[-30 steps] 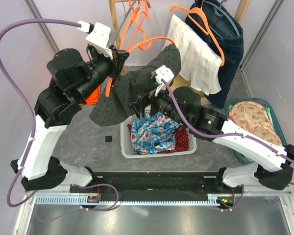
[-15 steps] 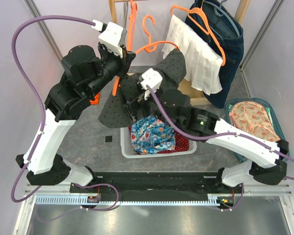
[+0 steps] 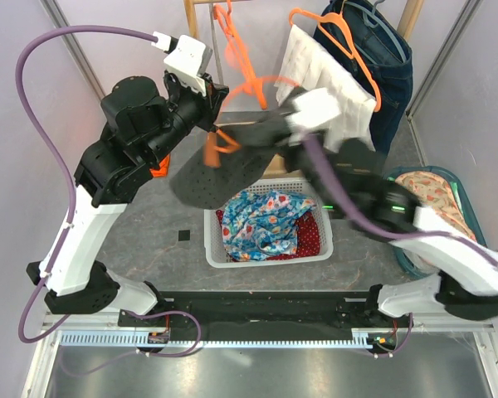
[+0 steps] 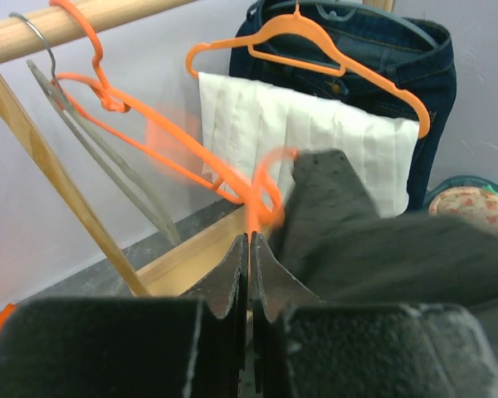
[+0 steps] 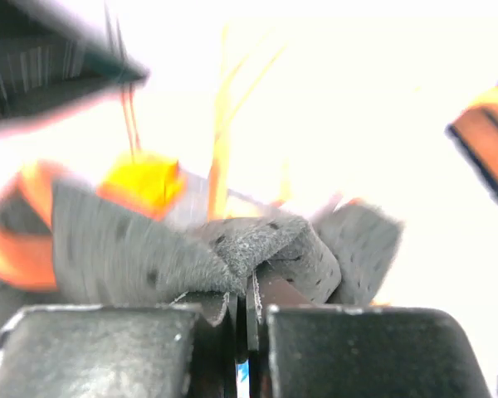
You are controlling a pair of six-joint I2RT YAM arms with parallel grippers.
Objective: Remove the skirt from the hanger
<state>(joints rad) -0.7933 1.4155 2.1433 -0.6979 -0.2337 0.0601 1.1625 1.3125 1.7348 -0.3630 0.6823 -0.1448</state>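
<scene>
Left gripper (image 4: 249, 245) is clamped on the orange hanger (image 4: 256, 193); right gripper (image 5: 247, 300) is pinched shut on the dark dotted skirt (image 5: 261, 245).

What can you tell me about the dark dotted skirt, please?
The skirt is dark grey, soft-looking cloth with small dots. It hangs spread and creased in the air over the far side of the white basket. The right gripper pinches a bunched fold of it. The orange hanger, gripped by the left gripper, meets its upper edge; blur hides whether they are attached.
</scene>
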